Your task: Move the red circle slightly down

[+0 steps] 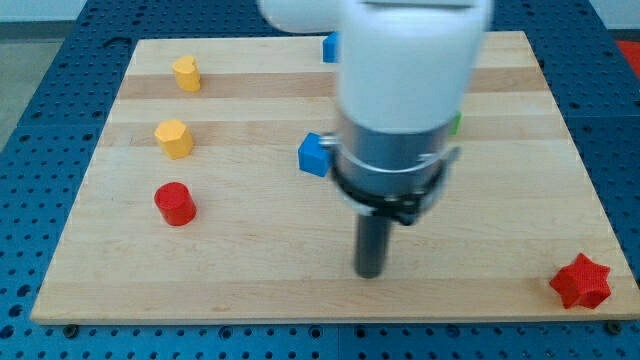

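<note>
The red circle [175, 203] is a short red cylinder at the view's left, on the wooden board [250, 270]. My tip [370, 272] is the lower end of a dark rod under the big white and grey arm body. It rests on the board at the lower middle, far to the right of the red circle and not touching any block. A blue block [314, 155] sits just left of the arm body, partly hidden by it.
Two yellow blocks [185, 73] [173, 138] stand above the red circle at the view's left. A red star [581, 282] lies at the bottom right corner. A second blue block [330, 46] and a green block [456, 124] peek out beside the arm.
</note>
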`<state>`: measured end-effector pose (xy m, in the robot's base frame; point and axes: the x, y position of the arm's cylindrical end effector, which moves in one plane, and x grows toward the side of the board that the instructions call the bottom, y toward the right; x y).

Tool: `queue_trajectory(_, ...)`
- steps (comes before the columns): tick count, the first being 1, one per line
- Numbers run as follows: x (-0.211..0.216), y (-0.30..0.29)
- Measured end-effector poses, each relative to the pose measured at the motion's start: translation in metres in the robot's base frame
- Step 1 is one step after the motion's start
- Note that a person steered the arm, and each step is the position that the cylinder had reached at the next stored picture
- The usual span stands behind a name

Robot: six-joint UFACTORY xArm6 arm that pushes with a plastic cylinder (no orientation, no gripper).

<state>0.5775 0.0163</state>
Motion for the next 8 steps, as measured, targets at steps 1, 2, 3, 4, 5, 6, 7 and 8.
queue_trajectory(1,0.000,-0.013)
queue_trajectory(2,-0.042,-0.043)
queue_trajectory(3,-0.058,-0.053)
queue_trajectory(4,-0.069,-0.075)
queue_trajectory(5,-0.067,-0.121)
queue_trajectory(6,-0.091,-0.165)
queue_trajectory(7,-0.147,-0.169)
queue_trajectory(8,-0.148,-0.169)
